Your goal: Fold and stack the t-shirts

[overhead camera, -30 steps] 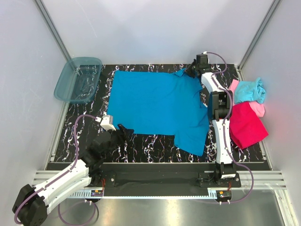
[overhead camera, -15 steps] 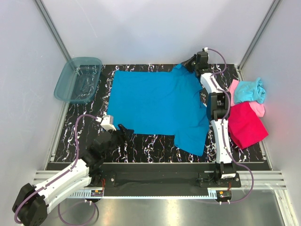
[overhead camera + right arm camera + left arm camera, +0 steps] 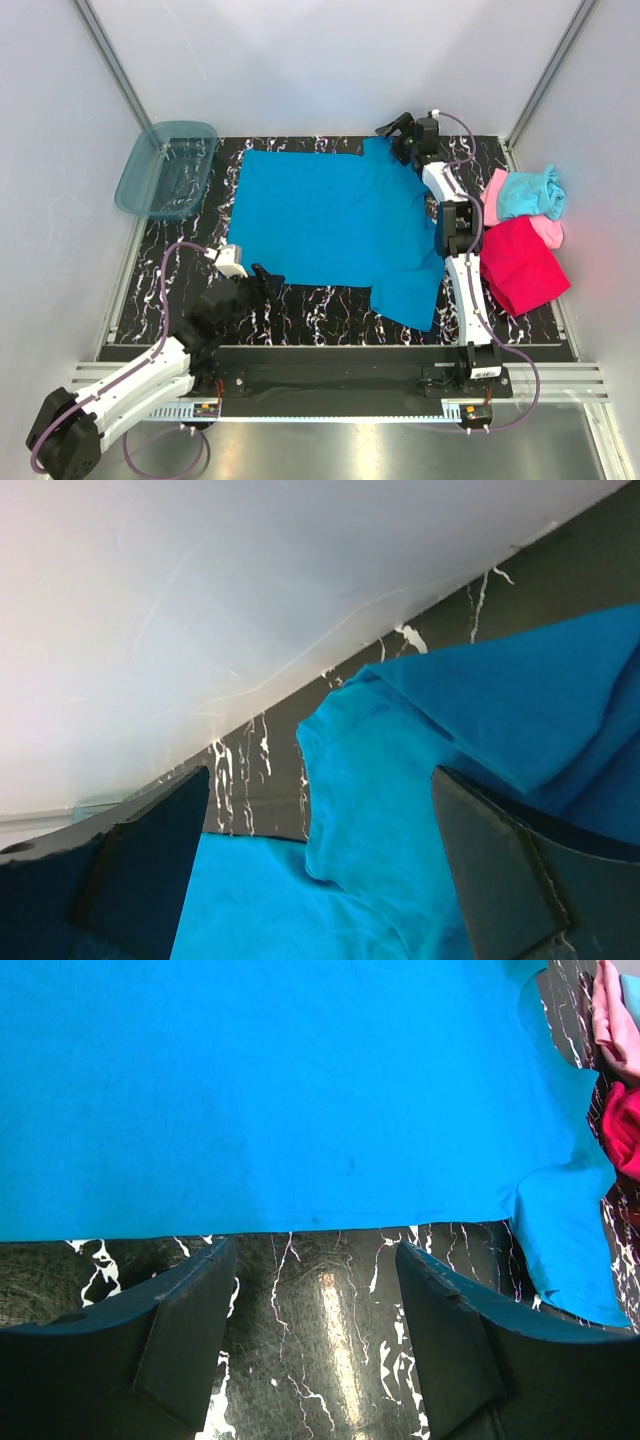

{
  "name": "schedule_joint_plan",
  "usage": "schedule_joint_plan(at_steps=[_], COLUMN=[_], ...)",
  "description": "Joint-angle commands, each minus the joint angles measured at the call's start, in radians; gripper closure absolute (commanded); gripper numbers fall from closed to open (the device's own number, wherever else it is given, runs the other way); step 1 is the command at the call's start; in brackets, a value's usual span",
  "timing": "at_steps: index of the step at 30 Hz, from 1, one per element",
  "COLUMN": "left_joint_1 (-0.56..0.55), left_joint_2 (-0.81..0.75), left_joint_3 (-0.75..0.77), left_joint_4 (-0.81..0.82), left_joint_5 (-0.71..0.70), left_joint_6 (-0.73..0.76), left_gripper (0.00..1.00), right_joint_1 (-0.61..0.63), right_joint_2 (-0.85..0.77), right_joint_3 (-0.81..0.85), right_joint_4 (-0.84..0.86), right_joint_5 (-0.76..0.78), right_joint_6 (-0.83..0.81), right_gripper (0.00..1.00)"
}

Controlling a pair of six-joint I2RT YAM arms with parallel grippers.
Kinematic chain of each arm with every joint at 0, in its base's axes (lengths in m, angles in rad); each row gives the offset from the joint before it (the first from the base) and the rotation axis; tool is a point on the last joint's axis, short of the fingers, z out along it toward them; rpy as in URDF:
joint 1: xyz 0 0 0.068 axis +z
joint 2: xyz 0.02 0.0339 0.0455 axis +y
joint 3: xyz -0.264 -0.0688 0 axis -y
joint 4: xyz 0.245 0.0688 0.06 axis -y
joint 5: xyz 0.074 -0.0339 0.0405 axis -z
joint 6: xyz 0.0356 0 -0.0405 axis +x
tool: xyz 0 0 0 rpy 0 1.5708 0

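Blue t-shirt (image 3: 330, 225) is lying spread out flat across the middle of the black marbled desk (image 3: 330, 310), with one sleeve sticking out toward the near right. The far right corner of the shirt is sitting a bit rumpled, with a fold of cloth lying over itself in the right wrist view.

Right pincer (image 3: 395, 128) is hovering over that far right corner by the back wall, fingers spread wide and gripping nothing. Cannot tell if it is touching the cloth.

Left pincer (image 3: 262, 280) is hanging low just off the shirt's near left hem, over bare desk. Its fingers are standing apart with nothing between them, and the hem is running just past the fingertips in the left wrist view.

Magenta t-shirt (image 3: 520, 265) is lying at the desk's right edge. Pink t-shirt (image 3: 497, 185) and aqua t-shirt (image 3: 530, 192) are bunched just behind it, aqua on top of pink. Teal plastic bin (image 3: 165, 170) is sitting at the far left corner.
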Motion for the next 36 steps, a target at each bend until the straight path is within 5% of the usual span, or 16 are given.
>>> schedule_joint_plan(at_steps=[1,13,19,28,32,36], left_joint_1=[-0.003,-0.003,-0.003,-0.003,-0.003,-0.001], left_joint_2=[-0.005,-0.101,-0.126,-0.106,-0.107,-0.101], left_joint_3=[-0.007,-0.014,-0.016,-0.013,-0.013,-0.010], left_joint_4=[0.056,0.033,0.022,0.014,0.020,0.019], left_joint_5=[-0.008,0.019,0.022,0.019,0.019,0.013], left_joint_6=[0.017,0.010,-0.001,-0.022,-0.022,-0.019], left_gripper=[0.31,0.32,0.32,0.31,0.31,0.31], right_joint_1=[-0.002,0.035,0.041,0.042,0.044,0.044], right_joint_2=[-0.158,-0.767,-1.038,-1.598,-1.771,-1.877], right_joint_3=[-0.062,-0.506,-0.759,-1.742,-1.948,-1.956], right_joint_4=[0.056,0.097,-0.116,0.002,-0.059,-0.259], right_joint_5=[0.027,0.178,0.307,0.306,0.286,0.336], right_joint_6=[-0.057,-0.317,-0.328,-0.129,-0.103,-0.164], right_gripper=[0.00,0.00,0.00,0.00,0.00,0.00])
